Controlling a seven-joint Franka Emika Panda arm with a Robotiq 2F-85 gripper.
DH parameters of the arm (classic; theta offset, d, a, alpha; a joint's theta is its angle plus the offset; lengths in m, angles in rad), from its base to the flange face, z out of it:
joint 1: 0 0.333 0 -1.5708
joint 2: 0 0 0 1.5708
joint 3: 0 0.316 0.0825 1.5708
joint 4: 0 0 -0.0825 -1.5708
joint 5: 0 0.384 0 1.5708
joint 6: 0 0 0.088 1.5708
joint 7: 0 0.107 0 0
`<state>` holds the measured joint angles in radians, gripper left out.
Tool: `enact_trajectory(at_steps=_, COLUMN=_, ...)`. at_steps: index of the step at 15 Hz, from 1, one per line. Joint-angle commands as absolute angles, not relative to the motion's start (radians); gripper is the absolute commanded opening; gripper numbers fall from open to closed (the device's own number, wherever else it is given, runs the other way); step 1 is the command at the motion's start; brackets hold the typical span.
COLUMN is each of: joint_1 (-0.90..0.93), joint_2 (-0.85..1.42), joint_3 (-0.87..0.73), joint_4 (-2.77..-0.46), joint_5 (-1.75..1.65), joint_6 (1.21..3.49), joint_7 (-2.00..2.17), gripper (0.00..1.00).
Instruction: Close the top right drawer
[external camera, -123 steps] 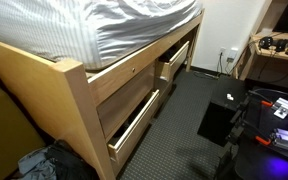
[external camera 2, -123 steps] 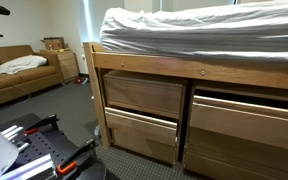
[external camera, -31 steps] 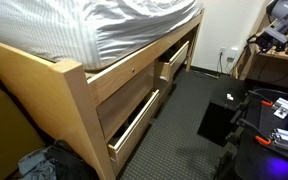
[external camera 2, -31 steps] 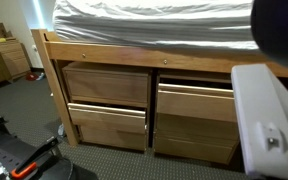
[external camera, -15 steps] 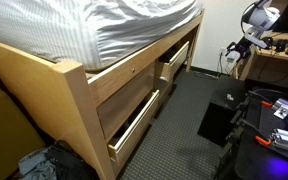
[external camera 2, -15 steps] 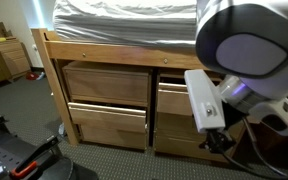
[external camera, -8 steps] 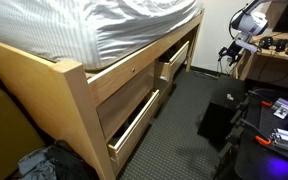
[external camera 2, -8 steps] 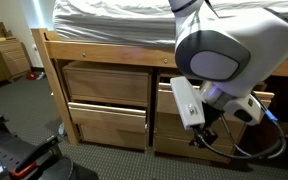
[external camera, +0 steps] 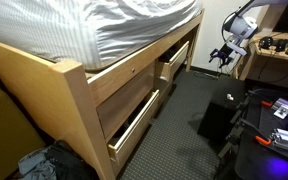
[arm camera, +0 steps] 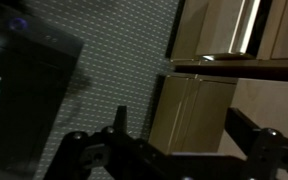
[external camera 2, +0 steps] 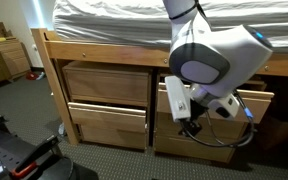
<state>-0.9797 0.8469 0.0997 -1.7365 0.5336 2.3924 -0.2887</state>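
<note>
Ahead of the wide-open pincer (external camera: pixel 222 57), well apart, the drawer (external camera: pixel 173 60) stands ajar; an off-centre push could skew it, or the pincer could snag its edge.

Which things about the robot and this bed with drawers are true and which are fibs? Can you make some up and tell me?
1. The top right drawer sticks out of the bed frame. True.
2. The gripper is clamped on the drawer. False: it is open, holds nothing, and hangs apart from the bed.
3. A striped mattress lies on top of the frame. True.
4. The floor is shiny white tile. False: it is dark carpet.
</note>
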Motion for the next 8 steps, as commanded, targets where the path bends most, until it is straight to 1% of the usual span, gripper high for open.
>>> enact_trajectory(at_steps=1, joint_1=-0.952, joint_2=0.954, joint_3=0.203, joint_4=-1.611, joint_5=0.628, joint_6=2.369, joint_7=-0.338, gripper=1.0)
enact_trajectory(at_steps=4, joint_1=-0.932, joint_2=0.994, joint_3=0.25, joint_4=-1.556, joint_5=0.701, joint_6=2.394, joint_7=-0.417, gripper=1.0)
enact_trajectory(at_steps=8, joint_1=-0.96, joint_2=0.989, joint_3=0.278, joint_4=-1.531, joint_5=0.876, joint_6=2.481, joint_7=-0.552, gripper=1.0)
